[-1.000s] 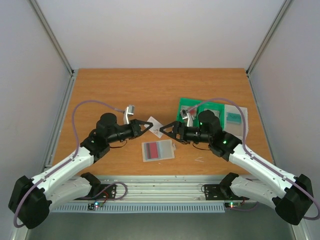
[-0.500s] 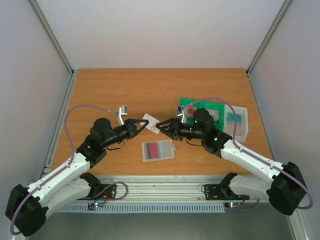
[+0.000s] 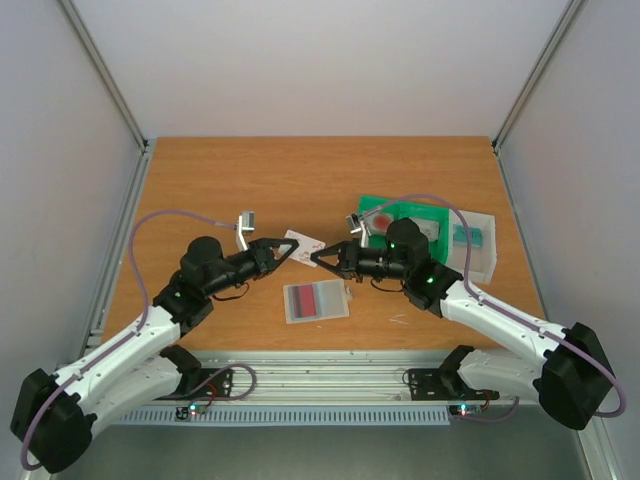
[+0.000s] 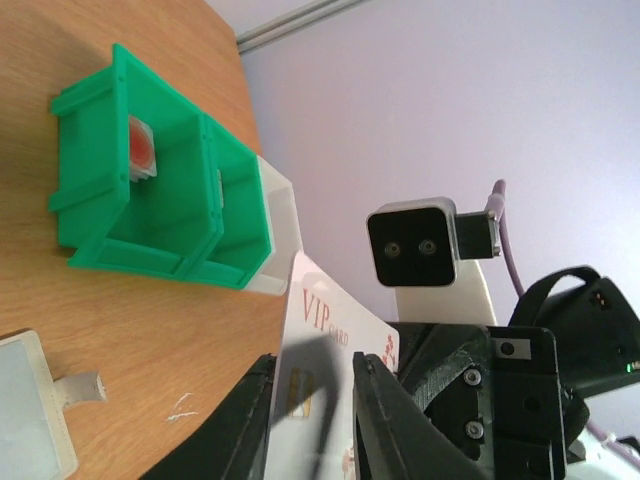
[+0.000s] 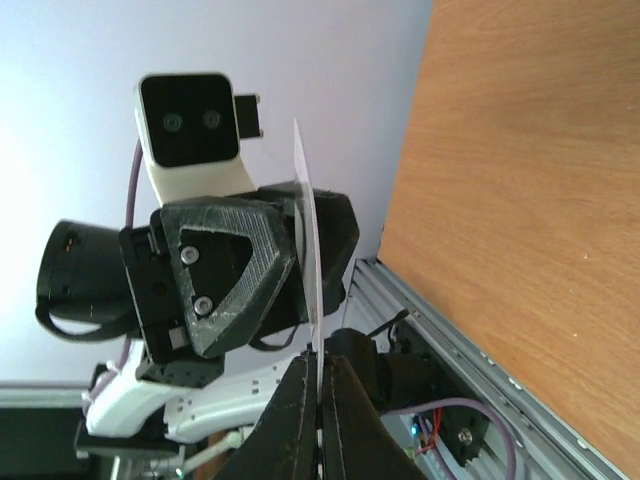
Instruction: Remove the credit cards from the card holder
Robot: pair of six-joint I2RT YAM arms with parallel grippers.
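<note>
Thin white rectangular card point(image 4: 335, 345) tight in the right gripper point(image 5: 320, 365); left gripper point(image 4: 314, 365) agape beside it.

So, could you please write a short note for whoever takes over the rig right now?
Left fingers: open, at the white card but not pinching it.
Right fingers: shut on that card's edge, holding it above the table.
Holder: flat on the table in front of both arms, with a dark red card still inside.
Done: the white card is out.
Left: set it down, then pull out the dark red card and any others in the holder.
</note>
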